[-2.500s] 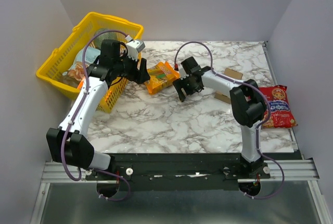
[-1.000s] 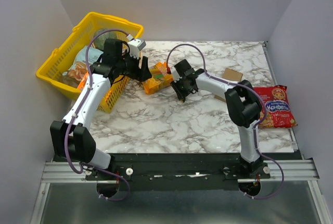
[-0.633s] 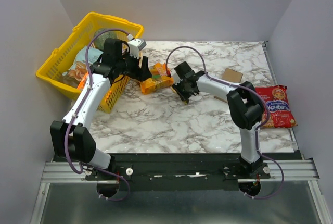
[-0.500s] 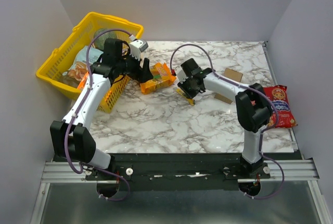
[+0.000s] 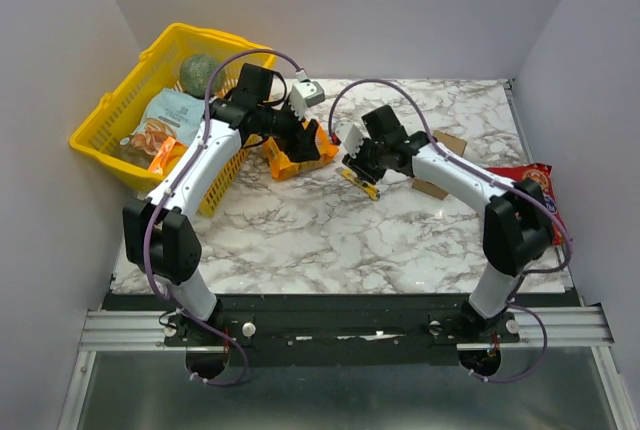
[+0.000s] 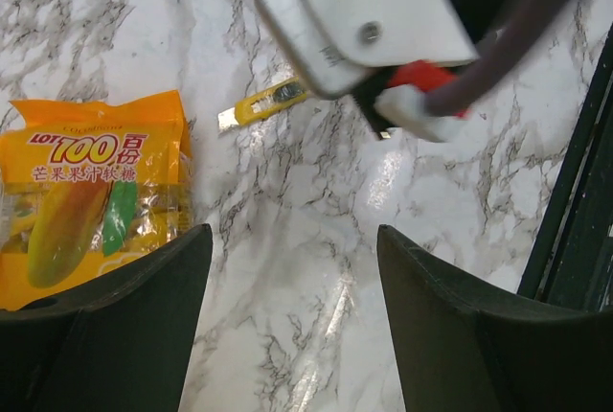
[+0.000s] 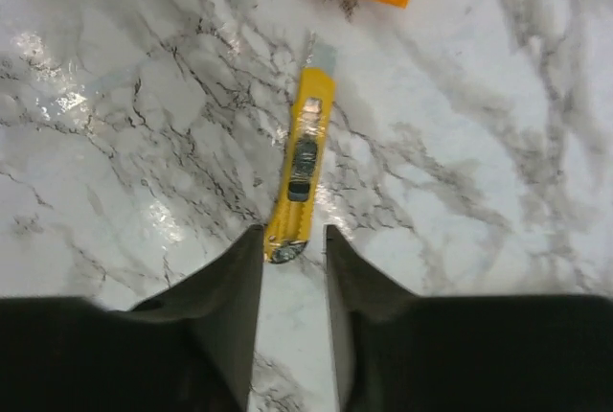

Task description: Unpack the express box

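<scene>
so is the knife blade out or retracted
Out, slightly: a short grey blade tip sticks past the far end of the yellow utility knife, seen from the right wrist.

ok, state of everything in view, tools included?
box cutter: flat on the table, blade tip out
left tool: open, empty
right tool: jaws partly open above the box cutter; empty
express box: flap looks raised, mostly hidden
orange snack packet: lying flat, face up
red snack bag: flat, partly hidden
yellow basket: holds packets
</scene>
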You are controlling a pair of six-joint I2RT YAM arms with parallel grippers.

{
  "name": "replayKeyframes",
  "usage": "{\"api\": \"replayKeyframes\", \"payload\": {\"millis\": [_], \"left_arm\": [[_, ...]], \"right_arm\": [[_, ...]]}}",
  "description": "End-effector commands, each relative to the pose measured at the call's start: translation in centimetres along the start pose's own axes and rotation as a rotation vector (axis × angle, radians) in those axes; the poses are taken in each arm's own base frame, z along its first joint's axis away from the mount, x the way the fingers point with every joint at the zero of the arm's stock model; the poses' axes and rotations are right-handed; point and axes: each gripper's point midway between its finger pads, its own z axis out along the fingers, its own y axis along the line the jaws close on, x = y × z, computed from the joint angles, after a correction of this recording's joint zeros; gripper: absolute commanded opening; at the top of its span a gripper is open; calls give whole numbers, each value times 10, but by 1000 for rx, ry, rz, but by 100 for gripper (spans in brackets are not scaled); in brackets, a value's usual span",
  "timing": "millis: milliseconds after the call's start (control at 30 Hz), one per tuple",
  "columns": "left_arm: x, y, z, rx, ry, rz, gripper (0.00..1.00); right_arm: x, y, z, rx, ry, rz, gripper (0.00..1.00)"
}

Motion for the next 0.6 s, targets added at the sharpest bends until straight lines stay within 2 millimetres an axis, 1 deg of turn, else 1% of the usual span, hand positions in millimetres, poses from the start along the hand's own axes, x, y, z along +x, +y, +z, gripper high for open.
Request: {"api": "replayKeyframes", "payload": {"millis": [0,33,67,100,133,167,200,233,267,300,333,400,467,567], "left_arm": [[-9,0,-9,-31,-20,-77,78],[-3,-1,-10,-33,-19,-143,78],[-3,-1,-12,-35,-30,-167,78],[-7,-3,-19,-44,-56,-173,78],[2,-4,-19,-42,-47,-202,78],[5,-3,-22,-53,-49,-218,78],[5,-7,-29,-67,-57,-208,78],[14,-9,-29,-73,-43,-221,78],[18,-9,-31,-86,-41,-223,78],[17,-10,-37,-108,-49,-213,78],[24,-12,-37,-113,-42,-220,78],[24,-14,-43,-134,-50,-215,79],[28,-15,-44,-141,-48,-220,79],[31,-17,-48,-151,-49,-220,79]], "right_arm": [[40,22,37,-86,118,78,48],[42,25,41,-101,122,82,49],[42,26,45,-110,123,84,52],[43,26,52,-119,132,84,52],[44,25,55,-119,136,79,52],[43,23,58,-117,138,74,52],[41,19,61,-113,137,64,52],[45,20,68,-119,153,60,52],[48,18,72,-111,167,57,52],[49,17,75,-108,172,51,52],[52,17,81,-111,183,50,52],[55,14,86,-102,195,43,51],[57,11,90,-101,203,46,50],[61,10,92,-112,216,50,48]]}}
